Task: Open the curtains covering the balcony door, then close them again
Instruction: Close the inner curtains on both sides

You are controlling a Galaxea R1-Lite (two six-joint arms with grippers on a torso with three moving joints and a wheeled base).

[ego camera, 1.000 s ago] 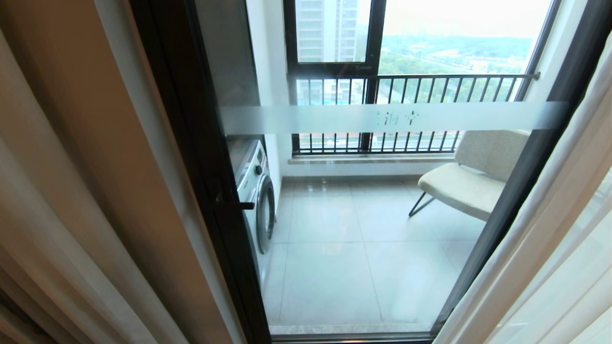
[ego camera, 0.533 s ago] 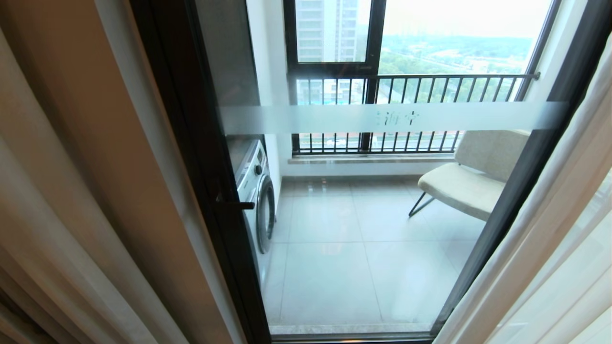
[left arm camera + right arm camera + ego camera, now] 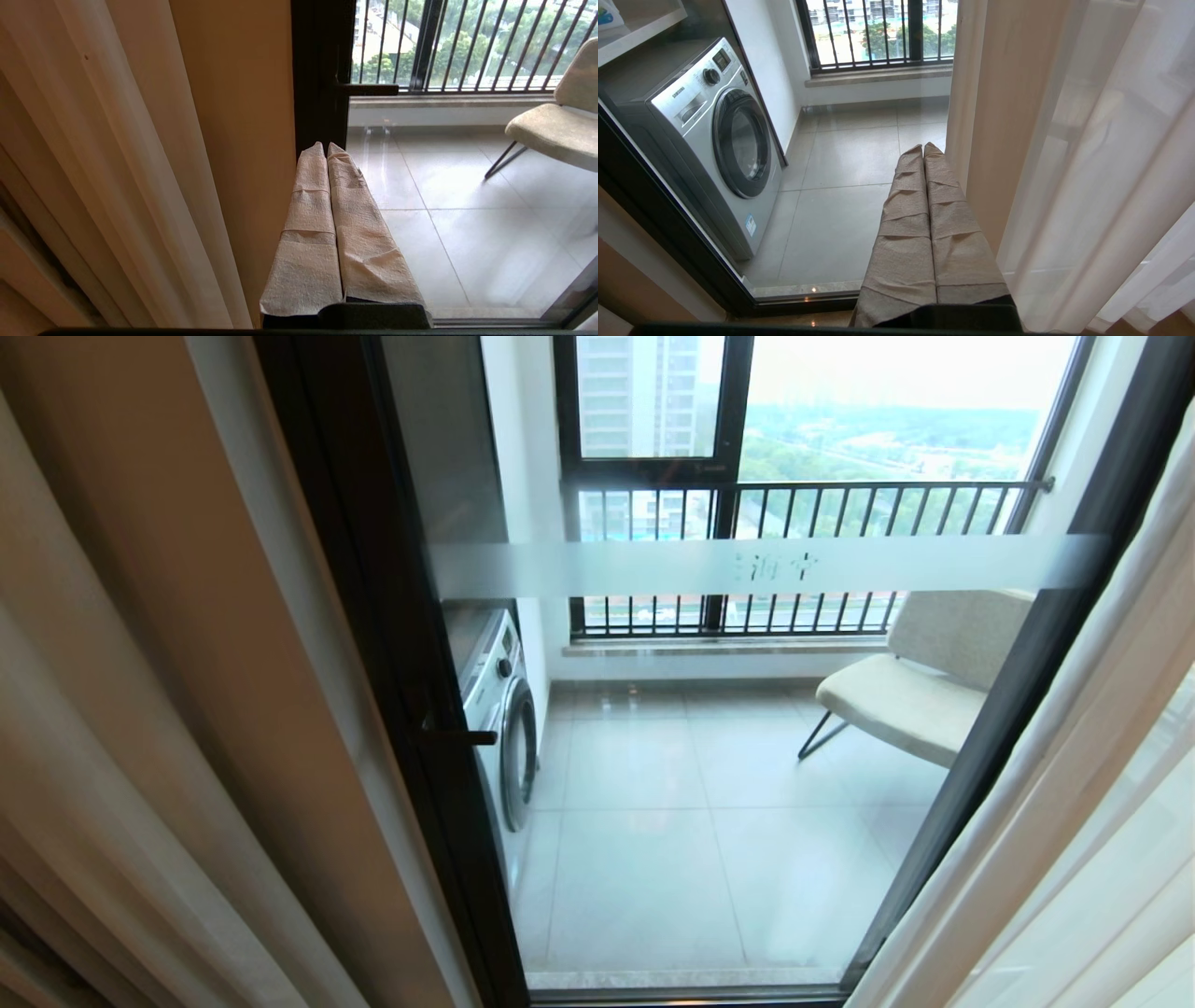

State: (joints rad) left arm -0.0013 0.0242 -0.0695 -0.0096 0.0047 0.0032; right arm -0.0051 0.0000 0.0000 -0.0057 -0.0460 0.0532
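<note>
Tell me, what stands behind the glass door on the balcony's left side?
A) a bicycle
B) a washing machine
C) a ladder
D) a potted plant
B: a silver washing machine with a round door stands behind the glass of the door, across the tiled floor from a chair; the curtains hang pulled aside.

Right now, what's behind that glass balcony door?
Behind the balcony door: a washing machine on the left, a beige chair on the right, tiled floor, a railed window. Curtains and the door frame cover both sides.
</note>
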